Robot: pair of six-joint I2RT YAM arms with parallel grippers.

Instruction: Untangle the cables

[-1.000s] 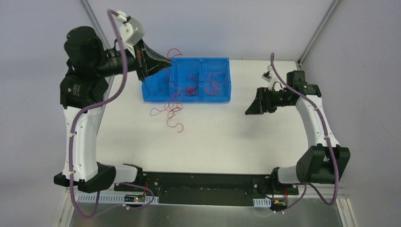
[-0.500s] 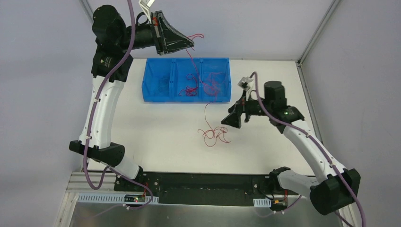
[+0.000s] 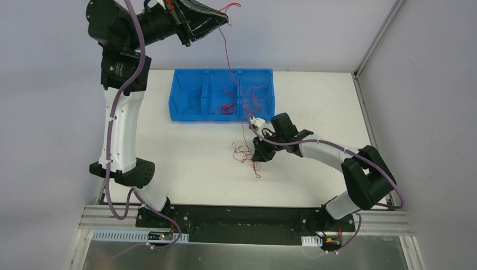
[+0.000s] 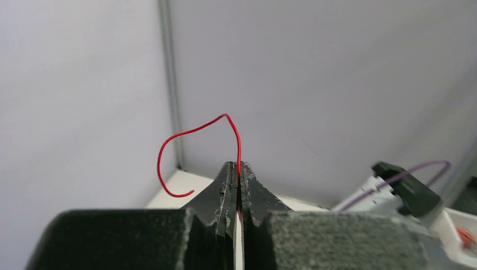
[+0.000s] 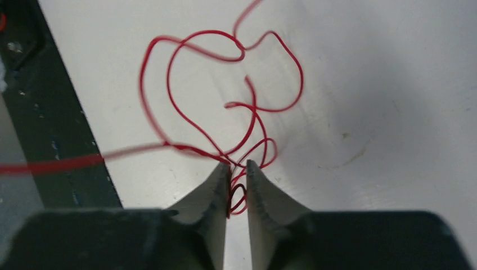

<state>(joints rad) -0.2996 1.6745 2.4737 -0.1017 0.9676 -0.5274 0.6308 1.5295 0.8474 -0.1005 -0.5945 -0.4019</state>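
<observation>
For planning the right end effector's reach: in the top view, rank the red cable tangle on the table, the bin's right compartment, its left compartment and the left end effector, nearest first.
From the right end effector:
1. red cable tangle, right at it on the table.
2. right compartment, behind it.
3. left compartment, bin's far end.
4. left end effector, raised, back left.

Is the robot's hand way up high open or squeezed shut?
Shut. The fingers of the left gripper press together in its wrist view, pinching a red cable that curls out past the tips.
</observation>
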